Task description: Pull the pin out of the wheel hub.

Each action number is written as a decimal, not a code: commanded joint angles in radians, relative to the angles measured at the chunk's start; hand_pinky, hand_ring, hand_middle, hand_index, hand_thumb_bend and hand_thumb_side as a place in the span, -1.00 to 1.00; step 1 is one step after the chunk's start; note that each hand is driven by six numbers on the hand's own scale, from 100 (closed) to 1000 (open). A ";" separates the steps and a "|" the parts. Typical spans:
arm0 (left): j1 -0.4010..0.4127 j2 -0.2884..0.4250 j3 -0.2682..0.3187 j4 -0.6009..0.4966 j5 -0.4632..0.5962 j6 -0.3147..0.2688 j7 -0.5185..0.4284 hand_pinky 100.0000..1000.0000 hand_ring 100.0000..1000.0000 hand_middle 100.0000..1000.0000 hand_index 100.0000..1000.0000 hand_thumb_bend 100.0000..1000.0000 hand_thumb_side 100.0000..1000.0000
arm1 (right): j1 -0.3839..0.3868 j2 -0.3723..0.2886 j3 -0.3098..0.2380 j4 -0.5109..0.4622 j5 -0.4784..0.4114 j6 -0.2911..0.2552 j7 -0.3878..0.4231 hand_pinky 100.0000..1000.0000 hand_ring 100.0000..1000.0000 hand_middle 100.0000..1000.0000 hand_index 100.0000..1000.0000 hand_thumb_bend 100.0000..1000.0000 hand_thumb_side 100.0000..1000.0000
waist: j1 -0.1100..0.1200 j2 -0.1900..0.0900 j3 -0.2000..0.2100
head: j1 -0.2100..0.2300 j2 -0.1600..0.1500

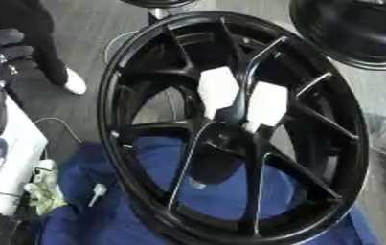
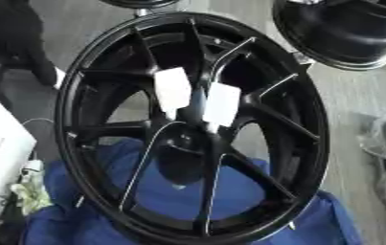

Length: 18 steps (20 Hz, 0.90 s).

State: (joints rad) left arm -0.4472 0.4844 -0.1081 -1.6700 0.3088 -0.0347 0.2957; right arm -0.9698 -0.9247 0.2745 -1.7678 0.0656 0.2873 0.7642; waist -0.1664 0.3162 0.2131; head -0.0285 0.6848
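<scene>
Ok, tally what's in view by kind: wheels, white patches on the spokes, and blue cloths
Black wheels: 3, the big one in the middle, another at the top right corner and one cut off at the top edge
White patches: 2
Blue cloth: 1
Total: 6

We see soft, even daylight-like lighting over the grey floor, with no hard shadows around the black wheel. Thin bright glints run along the edges of the wheel's spokes and along its rim. Two white patches just above the wheel's centre are blown out to flat white. The blue cloth below the wheel looks saturated. Both pictures are soft and slightly smeared; the objects left of the wheel are blurred.
</scene>
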 commanded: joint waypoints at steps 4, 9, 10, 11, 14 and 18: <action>-0.010 0.028 0.002 -0.016 -0.005 -0.002 -0.003 0.22 0.33 0.30 0.35 -0.98 0.62 | -0.022 -0.042 0.040 -0.033 -0.055 0.105 -0.060 0.56 0.48 0.44 0.60 -1.00 0.34 | 0.007 -0.031 0.002 | -0.013 0.008; -0.010 0.029 -0.003 -0.016 -0.005 0.001 -0.007 0.22 0.33 0.30 0.35 -0.98 0.62 | -0.035 -0.034 0.075 -0.059 -0.071 0.145 -0.074 0.56 0.48 0.44 0.60 -1.00 0.35 | 0.008 -0.031 0.003 | -0.019 0.011; -0.010 0.029 -0.003 -0.016 -0.005 0.001 -0.008 0.22 0.33 0.30 0.35 -0.98 0.62 | -0.037 -0.032 0.083 -0.062 -0.072 0.151 -0.074 0.56 0.48 0.44 0.60 -1.00 0.36 | 0.008 -0.032 0.003 | -0.020 0.012; -0.010 0.028 -0.003 -0.016 -0.005 0.001 -0.007 0.22 0.33 0.30 0.35 -0.98 0.62 | -0.039 -0.030 0.091 -0.064 -0.074 0.157 -0.072 0.56 0.48 0.44 0.60 -1.00 0.37 | 0.008 -0.032 0.003 | -0.021 0.012; -0.012 0.027 -0.002 -0.016 -0.004 0.000 -0.006 0.22 0.33 0.31 0.35 -0.98 0.62 | -0.042 -0.024 0.118 -0.071 -0.083 0.171 -0.058 0.56 0.48 0.44 0.60 -1.00 0.41 | 0.007 -0.033 0.005 | -0.023 0.015; -0.013 0.026 -0.004 -0.016 -0.003 0.001 -0.008 0.22 0.34 0.31 0.35 -0.98 0.62 | -0.041 -0.022 0.149 -0.082 -0.091 0.190 -0.033 0.56 0.49 0.45 0.60 -1.00 0.43 | 0.006 -0.033 0.007 | -0.024 0.016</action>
State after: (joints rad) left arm -0.4478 0.4845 -0.1142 -1.6700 0.3088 -0.0343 0.2914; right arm -0.9938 -0.9282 0.4264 -1.8355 -0.0177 0.4600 0.7137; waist -0.1682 0.3160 0.2200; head -0.0501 0.6936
